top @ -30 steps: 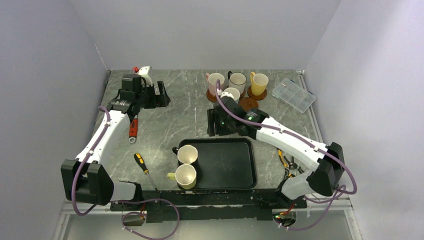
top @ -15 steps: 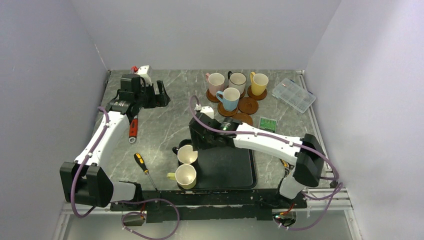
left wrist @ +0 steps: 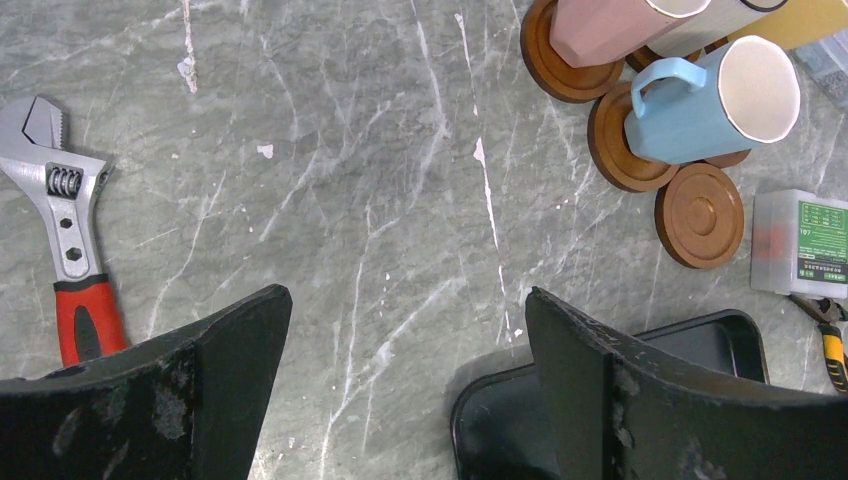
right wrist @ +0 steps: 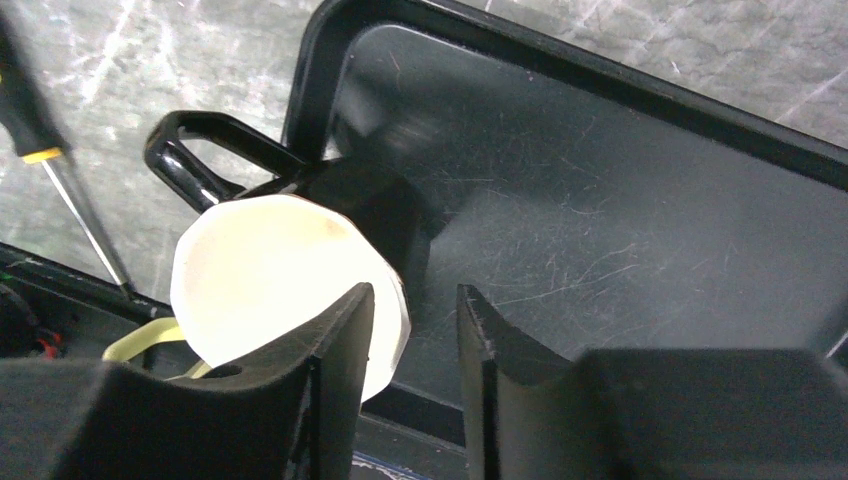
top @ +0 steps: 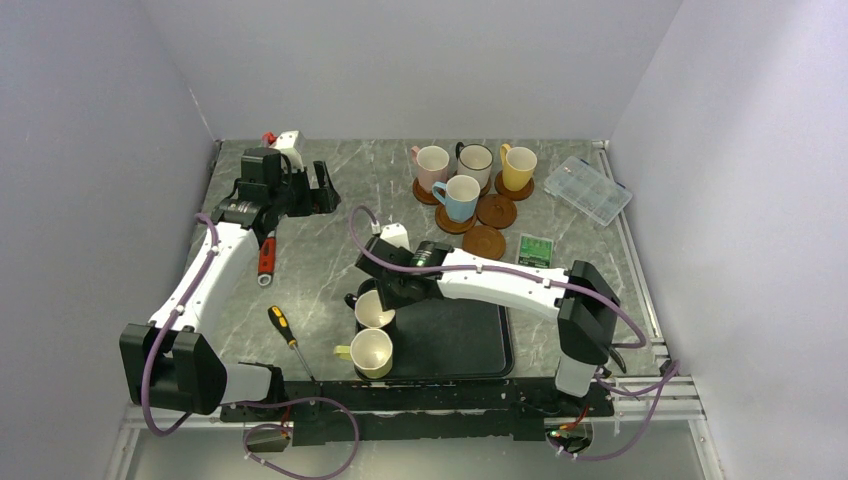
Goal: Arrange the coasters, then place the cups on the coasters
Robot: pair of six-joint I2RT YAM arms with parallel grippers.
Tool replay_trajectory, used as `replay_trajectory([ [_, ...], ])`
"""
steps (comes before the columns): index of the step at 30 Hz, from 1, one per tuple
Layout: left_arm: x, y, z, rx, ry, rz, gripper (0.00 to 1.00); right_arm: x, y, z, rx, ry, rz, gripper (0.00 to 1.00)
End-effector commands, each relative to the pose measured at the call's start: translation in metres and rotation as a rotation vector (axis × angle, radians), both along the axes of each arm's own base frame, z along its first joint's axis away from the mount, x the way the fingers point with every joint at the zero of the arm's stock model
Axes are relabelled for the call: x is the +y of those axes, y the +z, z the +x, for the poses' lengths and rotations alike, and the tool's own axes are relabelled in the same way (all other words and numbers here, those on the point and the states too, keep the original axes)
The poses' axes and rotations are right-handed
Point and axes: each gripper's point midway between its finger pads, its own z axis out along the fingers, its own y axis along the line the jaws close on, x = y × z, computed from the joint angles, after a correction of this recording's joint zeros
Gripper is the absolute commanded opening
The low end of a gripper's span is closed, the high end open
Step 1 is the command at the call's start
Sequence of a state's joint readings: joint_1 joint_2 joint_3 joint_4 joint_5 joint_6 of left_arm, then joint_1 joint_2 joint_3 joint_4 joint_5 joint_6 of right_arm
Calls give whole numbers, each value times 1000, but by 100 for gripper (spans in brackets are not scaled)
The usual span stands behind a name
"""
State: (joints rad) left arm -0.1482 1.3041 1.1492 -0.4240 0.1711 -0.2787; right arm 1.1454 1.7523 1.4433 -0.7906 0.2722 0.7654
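Four cups stand on coasters at the back right: pink (top: 432, 160), white with a dark handle (top: 476, 158), yellow (top: 518, 166) and light blue (top: 461, 196). Two coasters (top: 497, 210) (top: 484, 241) lie bare. On the black tray (top: 450, 330) stand a dark-outside cup (top: 375, 308) and a pale yellow-green cup (top: 371, 352). My right gripper (right wrist: 412, 300) hangs over the dark cup (right wrist: 280, 260). Its jaws are narrowed but apart, one inside the rim and one outside. My left gripper (left wrist: 405, 295) is wide open over bare table.
A red-handled wrench (top: 266, 255) and a screwdriver (top: 285, 330) lie left of the tray. A clear compartment box (top: 595, 188) sits at the back right. A small green-labelled box (top: 535, 248) lies by the nearest coaster. Pliers (top: 575, 320) lie right of the tray.
My right arm swung from the coasters at the back to the tray's left end, came down over the dark cup, and its jaws narrowed. The left arm has not moved.
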Motion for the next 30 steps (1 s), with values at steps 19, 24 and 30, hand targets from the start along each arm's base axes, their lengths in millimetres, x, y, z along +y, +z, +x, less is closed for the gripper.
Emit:
replay_trajectory([
  [19, -2, 17, 2, -57, -3, -19, 93, 4, 9, 2, -63, -25, -54, 10],
  [24, -1, 17, 2, -59, 1, -16, 93, 2, 25, 8, -107, -48, -29, 0],
  [30, 0, 19, 2, -67, 7, -13, 93, -3, 60, 23, -194, -74, -33, 0],
])
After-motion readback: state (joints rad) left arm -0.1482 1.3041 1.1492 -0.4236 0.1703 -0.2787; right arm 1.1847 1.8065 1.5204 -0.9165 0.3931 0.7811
